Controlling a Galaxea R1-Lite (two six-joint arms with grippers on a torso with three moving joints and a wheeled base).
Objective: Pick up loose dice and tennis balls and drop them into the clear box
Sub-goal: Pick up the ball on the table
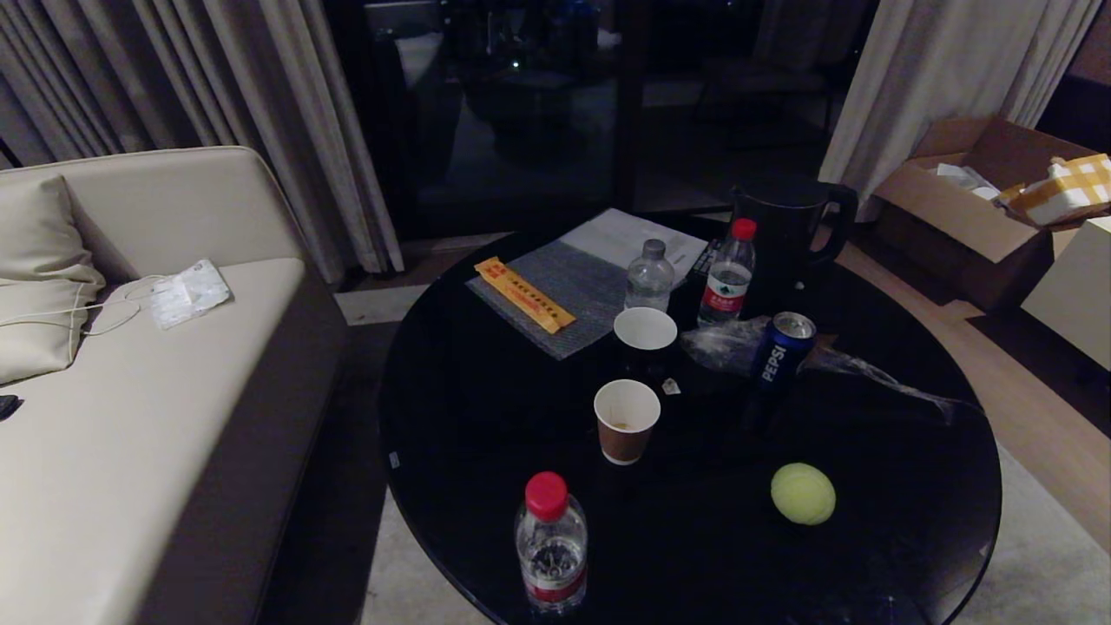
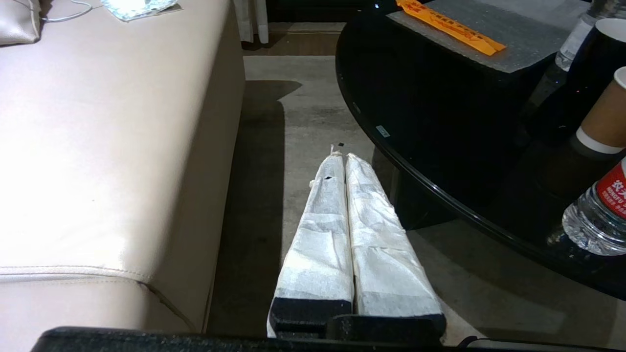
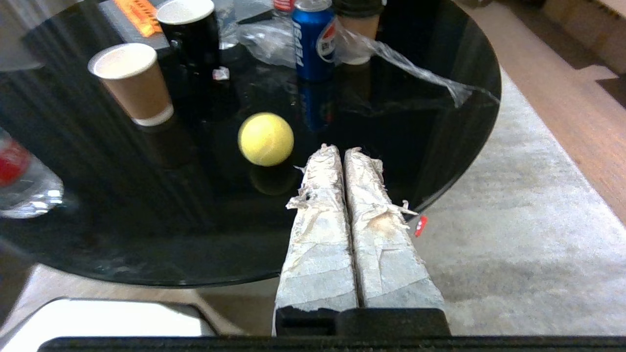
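Clutter filled the round black glass counter in my head view: a brown paper cup, a black paper cup, a blue Pepsi can, three clear water bottles and a crumpled sheet of clear plastic film. The one task piece I could find, a yellow-green fuzzy tennis ball, sat alone near the counter's near right rim, well apart from the cups. I saw no dice and no clear box, and neither arm showed. A beige leather sofa stood to the left, with curtains and a dark window behind.

From the left wrist, the left tool hung over the pale floor between sofa and counter, its tape-wrapped fingers pressed together on nothing; I judged that arm parked.

From the right wrist, the right tool was likewise fully closed and empty, poised above the counter's edge with the ball just beside its tips. I judged it was lined up for that ball and would need to spread first. A grey carpet lay below, a small red scrap on it.
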